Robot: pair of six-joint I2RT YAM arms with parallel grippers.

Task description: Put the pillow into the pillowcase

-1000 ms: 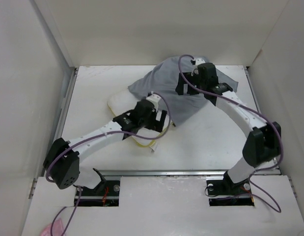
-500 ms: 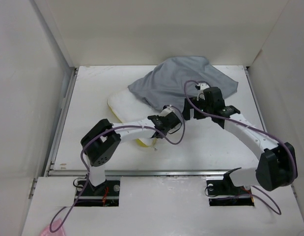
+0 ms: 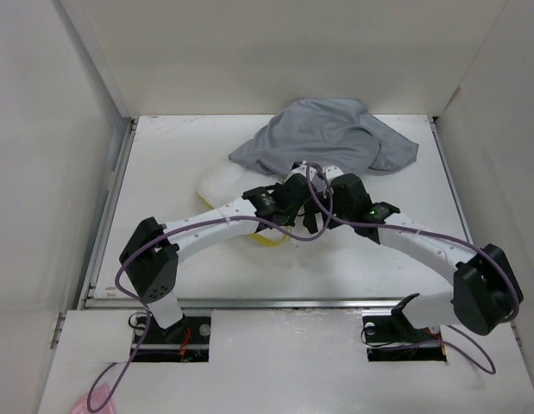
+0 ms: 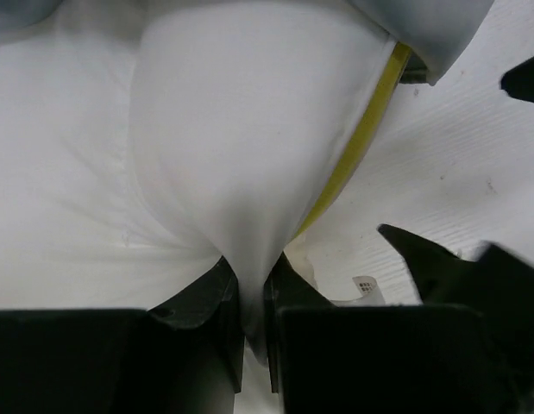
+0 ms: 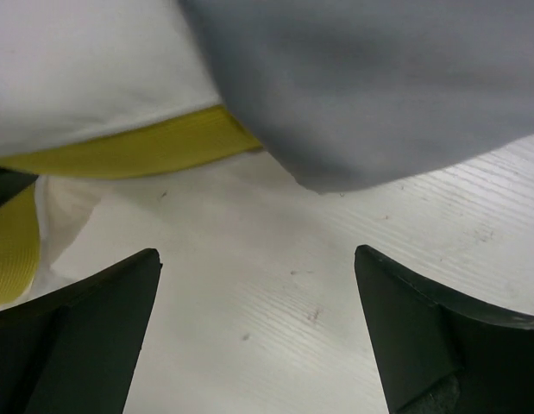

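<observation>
The grey pillowcase (image 3: 331, 138) lies crumpled at the back of the table, draped over the far part of the white pillow (image 3: 219, 183). In the left wrist view my left gripper (image 4: 254, 289) is shut on a pinched fold of the pillow (image 4: 249, 129), beside its yellow edge strip (image 4: 363, 142). Seen from above, the left gripper (image 3: 291, 191) sits at the pillow's right side under the pillowcase's near edge. My right gripper (image 3: 334, 193) is close beside it. It stands open (image 5: 258, 267) over bare table, just short of the pillowcase's hem (image 5: 379, 86) and the pillow's yellow strip (image 5: 137, 147).
White walls close in the table (image 3: 379, 250) on the left, back and right. A metal rail (image 3: 275, 302) runs along the near edge by the arm bases. Purple cables loop between both wrists over the middle.
The left gripper has shut on the pillow and barely moved. The right arm has come down off the pillowcase toward the middle. The pillowcase now lies farther back.
</observation>
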